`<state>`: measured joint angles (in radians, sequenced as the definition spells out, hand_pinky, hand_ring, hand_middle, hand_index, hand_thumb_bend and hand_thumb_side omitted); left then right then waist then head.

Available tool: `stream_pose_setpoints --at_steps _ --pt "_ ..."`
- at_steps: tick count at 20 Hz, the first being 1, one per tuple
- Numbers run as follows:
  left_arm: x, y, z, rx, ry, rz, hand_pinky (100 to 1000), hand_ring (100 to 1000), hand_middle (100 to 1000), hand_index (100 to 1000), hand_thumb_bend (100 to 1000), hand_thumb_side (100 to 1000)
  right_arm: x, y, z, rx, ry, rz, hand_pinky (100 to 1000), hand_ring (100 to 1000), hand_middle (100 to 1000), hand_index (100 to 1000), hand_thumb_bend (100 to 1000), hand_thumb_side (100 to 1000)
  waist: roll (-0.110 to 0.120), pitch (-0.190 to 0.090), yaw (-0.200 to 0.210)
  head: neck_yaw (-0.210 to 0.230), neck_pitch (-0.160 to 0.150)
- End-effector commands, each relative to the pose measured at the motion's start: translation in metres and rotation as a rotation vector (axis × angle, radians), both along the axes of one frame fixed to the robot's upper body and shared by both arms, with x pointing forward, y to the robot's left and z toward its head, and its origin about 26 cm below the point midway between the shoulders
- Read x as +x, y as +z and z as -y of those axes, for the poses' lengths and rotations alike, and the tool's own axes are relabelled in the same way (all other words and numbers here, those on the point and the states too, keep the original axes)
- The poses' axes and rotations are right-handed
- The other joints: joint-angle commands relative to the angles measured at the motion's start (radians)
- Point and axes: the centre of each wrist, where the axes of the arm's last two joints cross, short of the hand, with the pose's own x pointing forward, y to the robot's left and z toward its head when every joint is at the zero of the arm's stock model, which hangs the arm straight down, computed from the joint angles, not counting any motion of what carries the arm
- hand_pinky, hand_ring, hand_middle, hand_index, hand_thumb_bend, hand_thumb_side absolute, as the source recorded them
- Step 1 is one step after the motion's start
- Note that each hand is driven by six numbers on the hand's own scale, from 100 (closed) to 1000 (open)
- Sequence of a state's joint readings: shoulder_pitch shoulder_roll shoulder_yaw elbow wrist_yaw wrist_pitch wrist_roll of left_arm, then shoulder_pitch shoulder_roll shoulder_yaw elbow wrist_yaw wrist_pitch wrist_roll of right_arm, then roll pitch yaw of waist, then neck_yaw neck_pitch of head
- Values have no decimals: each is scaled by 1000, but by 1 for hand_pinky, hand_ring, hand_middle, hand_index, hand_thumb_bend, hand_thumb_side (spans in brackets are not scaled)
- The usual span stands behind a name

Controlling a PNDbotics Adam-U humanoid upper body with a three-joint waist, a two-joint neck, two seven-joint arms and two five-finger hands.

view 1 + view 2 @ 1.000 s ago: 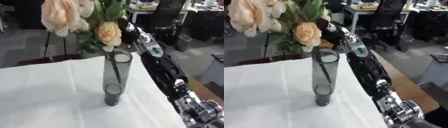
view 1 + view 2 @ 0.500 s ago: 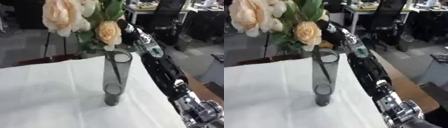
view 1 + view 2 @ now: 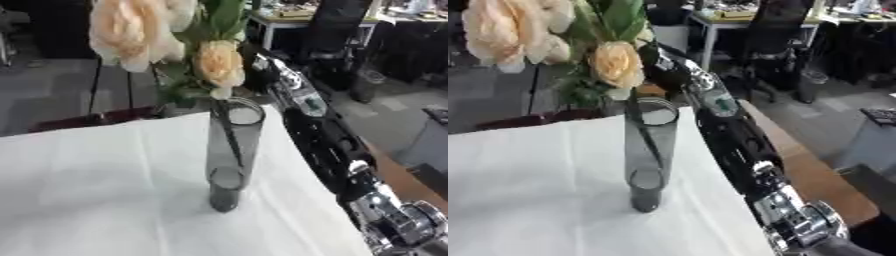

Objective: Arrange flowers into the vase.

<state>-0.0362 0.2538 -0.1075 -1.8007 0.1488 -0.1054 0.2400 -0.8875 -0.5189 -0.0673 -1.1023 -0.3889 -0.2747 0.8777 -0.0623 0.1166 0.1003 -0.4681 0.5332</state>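
Our white-covered tabletop (image 3: 96,190) fills the lower view. Our right arm (image 3: 728,135) runs along its right side, up and away toward the flowers (image 3: 605,60), whose pale blooms and green leaves sit above the rim of the vase (image 3: 647,150). We see the arm end behind the blooms, so our right hand is hidden and we cannot tell whether its fingers are apart, together or clamped on the stems. Our left hand shows in neither view.

The vase is a tall, narrow, dark glass cylinder standing upright near the middle of the cloth. A thin stem (image 3: 229,145) already slants down inside it, from the rim toward the base.

We judge the main risk is tipping: the vase is tall with a small foot, and the heavy blooms lean to the left of its mouth. If we let go or push sideways on the rim, the vase could topple on the cloth.
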Motion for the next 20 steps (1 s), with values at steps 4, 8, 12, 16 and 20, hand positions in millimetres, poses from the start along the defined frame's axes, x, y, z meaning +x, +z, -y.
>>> stream_pose_setpoints --at_steps 4,8,12,16,20 --pt "0 5 0 4 -4 16 571 508 562 944 664 846 -9 24 13 -23 7 67 634 725 580 712 753 728 2 -6 0 -2 -1" --pt "0 5 0 4 -5 15 571 508 563 944 664 846 -12 28 19 -5 1 62 644 734 587 717 766 721 2 -6 -2 -2 -2" --pt "0 5 0 3 -4 14 571 508 563 944 664 847 -16 30 27 14 -12 44 647 738 589 719 771 717 3 -6 -3 -2 -3" --pt "0 5 0 2 -4 14 571 508 563 944 663 847 -18 28 39 27 -43 15 650 738 590 718 774 715 4 -5 -4 0 -5" --pt "0 5 0 2 -3 15 571 508 563 944 662 847 -18 22 53 36 -91 -14 652 738 590 717 773 712 5 -5 -5 1 -6"
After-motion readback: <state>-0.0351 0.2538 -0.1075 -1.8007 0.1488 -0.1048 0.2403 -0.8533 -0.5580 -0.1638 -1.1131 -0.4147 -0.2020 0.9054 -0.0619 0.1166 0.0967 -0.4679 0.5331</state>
